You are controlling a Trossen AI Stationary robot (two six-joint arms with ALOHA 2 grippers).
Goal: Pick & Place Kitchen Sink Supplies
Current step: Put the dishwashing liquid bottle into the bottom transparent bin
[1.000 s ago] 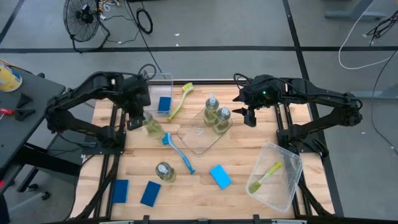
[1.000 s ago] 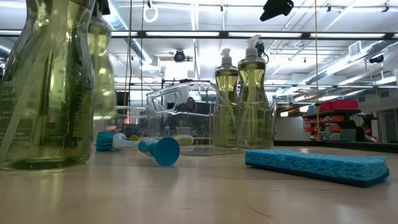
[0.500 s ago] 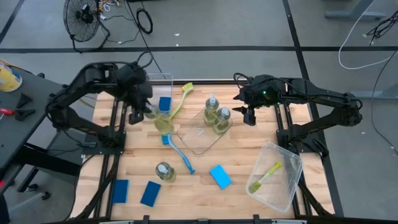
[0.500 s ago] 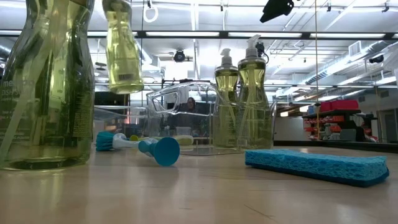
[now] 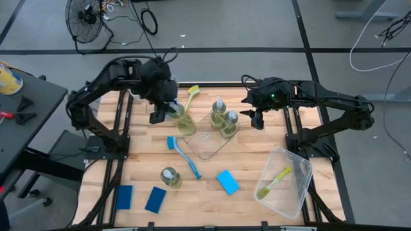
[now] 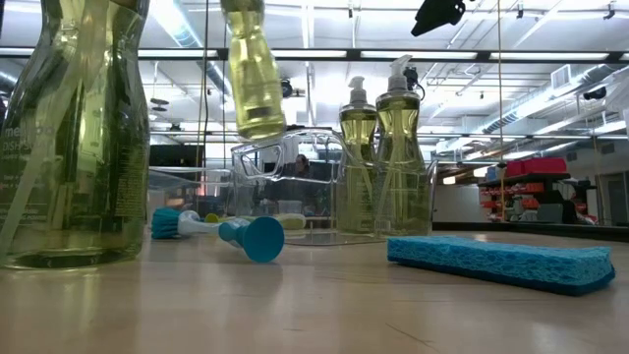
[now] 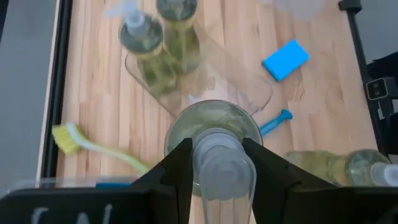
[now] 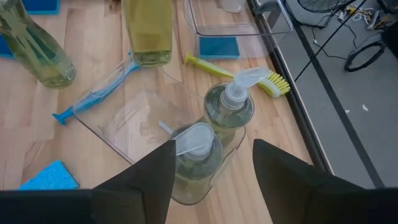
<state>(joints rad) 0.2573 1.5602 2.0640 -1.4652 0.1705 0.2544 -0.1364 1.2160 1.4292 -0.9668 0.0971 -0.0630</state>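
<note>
The left end effector (image 5: 168,113) grips a soap bottle (image 5: 185,123) by its neck, aloft at the clear tray's (image 5: 204,145) edge. Two bottles (image 5: 223,117) stand on that tray, crowding its far corner. The right end effector (image 5: 252,119) hovers beside them, fingers apart, empty.

Clear bottles (image 5: 220,115) of yellow-green liquid, blue sponges (image 5: 227,181), a blue brush (image 5: 183,156) and two yellow-green brushes (image 5: 185,102) lie across a pale, wood-striped table (image 5: 250,154), beneath two black robot arms (image 5: 321,102).
</note>
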